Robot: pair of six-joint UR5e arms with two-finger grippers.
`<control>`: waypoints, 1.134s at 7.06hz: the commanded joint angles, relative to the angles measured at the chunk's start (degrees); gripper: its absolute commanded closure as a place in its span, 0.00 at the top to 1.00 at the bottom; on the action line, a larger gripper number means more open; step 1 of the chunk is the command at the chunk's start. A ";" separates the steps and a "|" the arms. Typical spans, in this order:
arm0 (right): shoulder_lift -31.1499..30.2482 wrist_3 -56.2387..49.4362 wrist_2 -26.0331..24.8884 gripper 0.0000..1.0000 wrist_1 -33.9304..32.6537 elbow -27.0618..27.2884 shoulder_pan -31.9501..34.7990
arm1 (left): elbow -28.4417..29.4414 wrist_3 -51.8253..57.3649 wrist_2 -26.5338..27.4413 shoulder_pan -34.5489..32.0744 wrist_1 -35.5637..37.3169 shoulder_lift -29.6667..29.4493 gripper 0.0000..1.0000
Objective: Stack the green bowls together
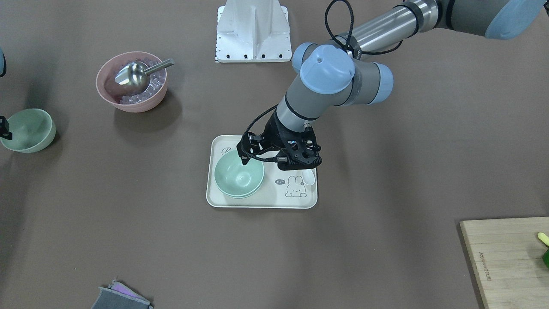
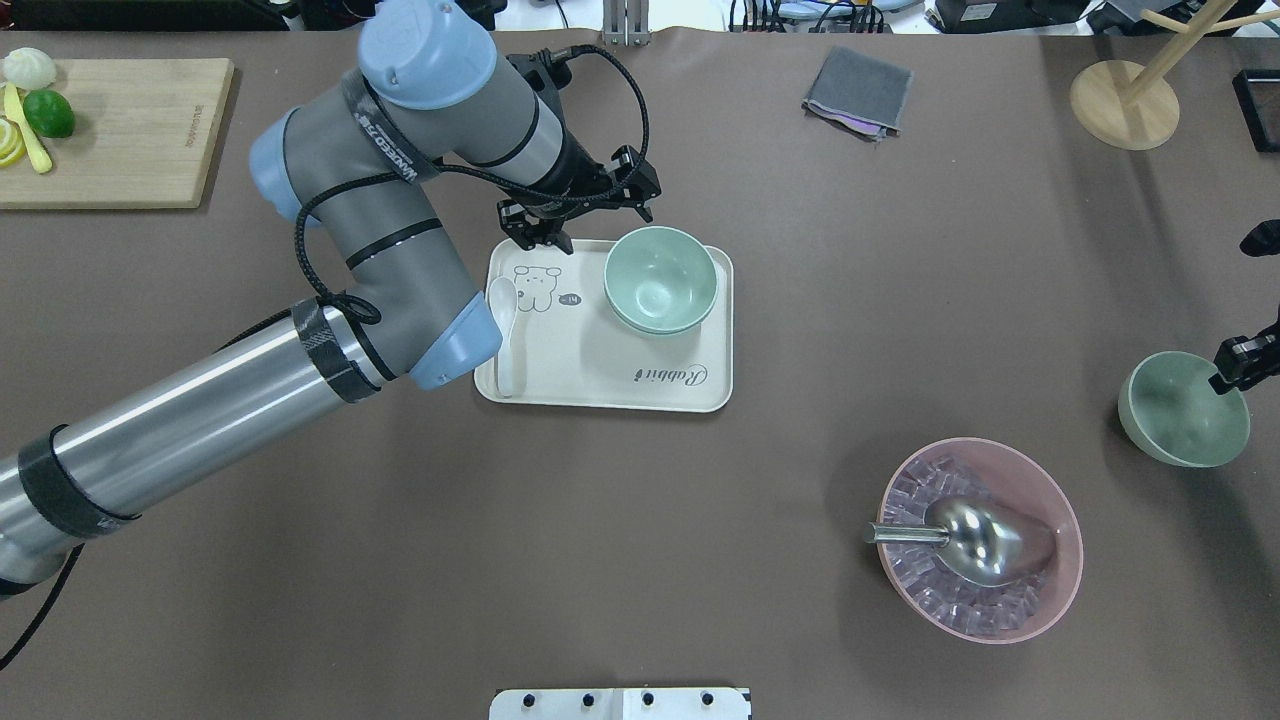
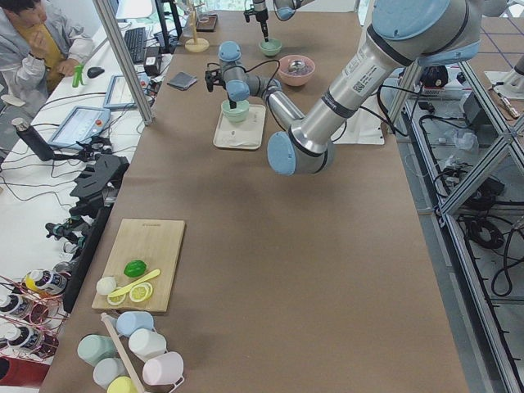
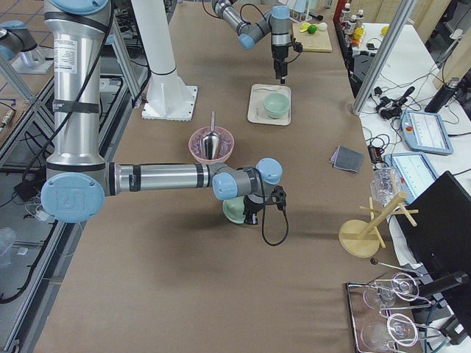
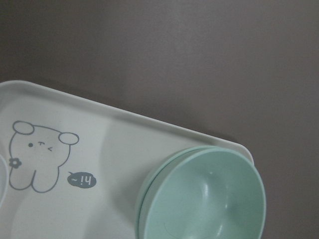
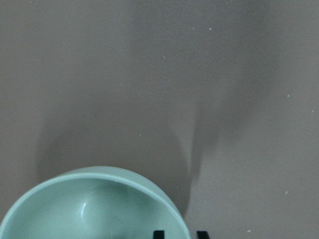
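Two pale green bowls (image 2: 660, 280) sit nested on a cream tray (image 2: 610, 385), at its far right part; they also show in the front view (image 1: 239, 174) and the left wrist view (image 5: 209, 199). My left gripper (image 2: 580, 215) hangs above the tray's far edge, beside the stack, open and empty. The third green bowl (image 2: 1180, 410) is at the table's right end, tilted. My right gripper (image 2: 1235, 368) is closing on its rim, one finger inside and one outside; the right wrist view shows the bowl (image 6: 89, 209) and the fingertips (image 6: 158, 234).
A larger pink bowl (image 2: 1075, 540) with clear cubes and a metal scoop (image 2: 975, 540) stands near the third green bowl. A white spoon (image 2: 503, 330) lies on the tray's left side. A cutting board (image 2: 130, 130), a grey cloth (image 2: 858, 90) and a wooden stand (image 2: 1123, 95) line the far edge.
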 commanded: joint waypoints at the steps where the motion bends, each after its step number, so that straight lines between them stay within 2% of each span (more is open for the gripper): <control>1: 0.09 0.01 0.04 0.00 0.00 -0.19 0.00 | -1.87 -0.13 -0.13 -1.54 0.34 0.09 0.98; 3: 0.35 -0.17 0.22 0.00 -0.09 -0.10 0.00 | -2.40 -0.48 -3.90 -3.12 0.34 0.79 0.98; 4: 1.31 -0.08 0.48 0.17 -0.52 -0.19 0.00 | -2.66 -0.48 -3.91 -3.13 0.26 1.05 0.98; 5: 1.32 -0.25 0.48 0.60 -0.27 -0.27 0.00 | -2.75 -0.57 -3.83 -3.13 0.34 1.14 0.98; 6: 1.14 -0.17 0.39 0.65 -0.18 -0.71 0.00 | -2.75 -0.57 -3.83 -3.13 0.34 1.15 0.98; 8: 1.32 -0.17 0.31 0.65 0.09 -1.94 0.00 | -4.06 -0.57 -3.83 -3.13 0.34 2.28 0.98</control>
